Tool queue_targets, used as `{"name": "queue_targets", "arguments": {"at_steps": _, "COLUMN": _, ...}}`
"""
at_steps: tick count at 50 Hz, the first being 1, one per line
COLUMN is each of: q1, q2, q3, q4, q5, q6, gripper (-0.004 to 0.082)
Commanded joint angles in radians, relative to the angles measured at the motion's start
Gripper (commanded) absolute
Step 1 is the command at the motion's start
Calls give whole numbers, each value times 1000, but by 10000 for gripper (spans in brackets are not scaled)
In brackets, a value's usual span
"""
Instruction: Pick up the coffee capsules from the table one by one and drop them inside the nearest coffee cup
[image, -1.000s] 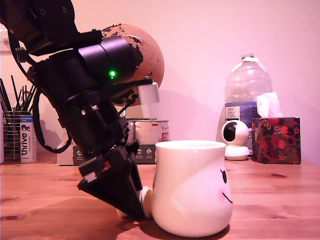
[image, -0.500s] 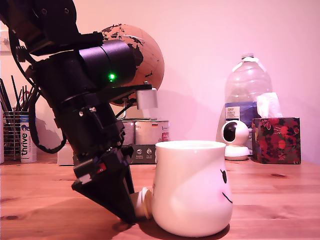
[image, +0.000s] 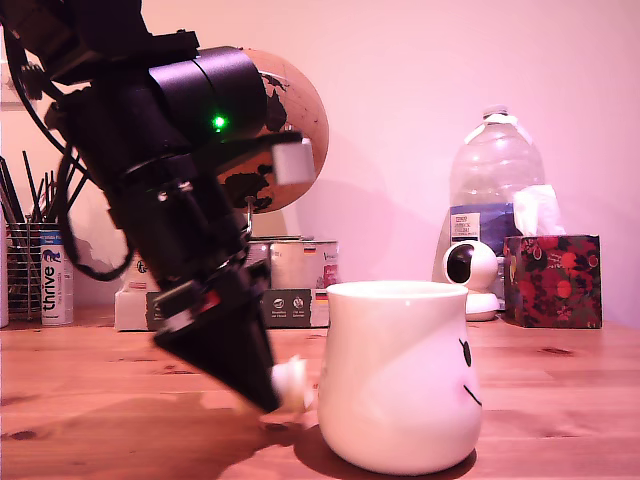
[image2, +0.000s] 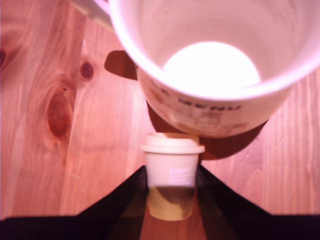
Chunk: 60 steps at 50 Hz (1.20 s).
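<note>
My black gripper (image: 280, 395) is shut on a cream-white coffee capsule (image: 291, 384), holding it a little above the table (image: 560, 400) just at the exterior view's left of the white smiley-face cup (image: 400, 375). In the wrist view the capsule (image2: 171, 180) sits between the two dark fingers (image2: 122, 200), rim (image2: 172, 144) pointing toward the cup (image2: 210, 107), whose open, empty inside shows from above. The capsule's rim looks close to the cup's side; contact cannot be told.
Behind stand a globe (image: 285, 110), metal tins (image: 295, 265), a pen holder (image: 30, 265), a white round camera (image: 470, 275), a large water bottle (image: 497, 180) and a floral tissue box (image: 553, 280). Dark knots mark the wooden planks (image2: 60, 112).
The gripper has lifted the capsule off the table. The cup now stands slightly further toward the exterior view's right than before.
</note>
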Motion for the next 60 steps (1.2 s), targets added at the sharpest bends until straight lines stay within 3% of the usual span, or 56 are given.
{"name": "queue_targets", "arguments": {"at_steps": 1, "q1": -3, "q2": -45, "q3": -2, "q4": -14, "q5": -17, "q6": -5, "gripper": 213}}
{"name": "queue_targets", "arguments": {"at_steps": 11, "q1": -3, "q2": -129, "q3": -2, "q4": -96, "q5": -40, "q6": -9, "gripper": 213}}
{"name": "queue_targets", "arguments": {"at_steps": 20, "q1": -3, "q2": -206, "q3": -2, "q4": -169, "q5": -44, "q6": -84, "gripper": 213}}
{"name": "queue_targets", "arguments": {"at_steps": 36, "q1": -18, "q2": -352, "q3": -2, "q4": -249, "q5": -43, "q6": -141, "gripper": 213}}
{"name": "queue_targets", "arguments": {"at_steps": 43, "q1": -32, "q2": -372, "q3": -2, "q4": -258, "q5": -43, "q6": -182, "gripper": 213}}
{"name": "queue_targets", "arguments": {"at_steps": 44, "q1": -35, "q2": -372, "q3": -2, "q4": -258, "q5": -43, "q6": -208, "gripper": 213}}
{"name": "queue_targets", "arguments": {"at_steps": 60, "q1": -110, "q2": -372, "q3": -2, "q4": -216, "q5": -5, "q6": -328, "gripper": 213}}
